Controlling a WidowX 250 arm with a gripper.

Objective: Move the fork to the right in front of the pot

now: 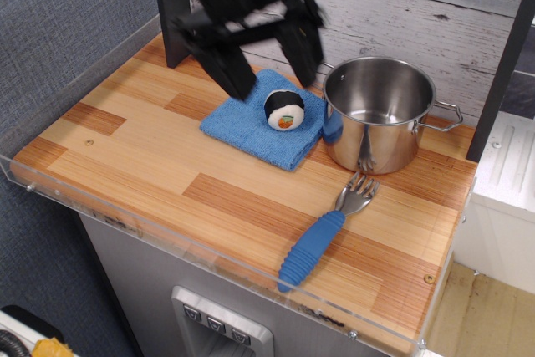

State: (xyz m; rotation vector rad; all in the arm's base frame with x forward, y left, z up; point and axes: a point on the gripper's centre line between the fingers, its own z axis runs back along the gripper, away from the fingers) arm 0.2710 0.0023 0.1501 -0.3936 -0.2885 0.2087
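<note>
The fork (322, 232) lies flat on the wooden counter, its ribbed blue handle pointing to the front edge and its silver head toward the pot. The shiny steel pot (381, 114) stands just behind the fork's head at the back right. My gripper (265, 60) hangs high above the blue cloth at the back, well left of and behind the fork. Its two dark fingers are spread wide apart and hold nothing. The gripper is blurred.
A folded blue cloth (262, 118) lies left of the pot with a sushi-roll toy (284, 109) on it. A clear plastic rim (209, 261) runs along the counter's front and left. A dark post (172, 14) stands at the back left. A white unit (504, 181) stands to the right.
</note>
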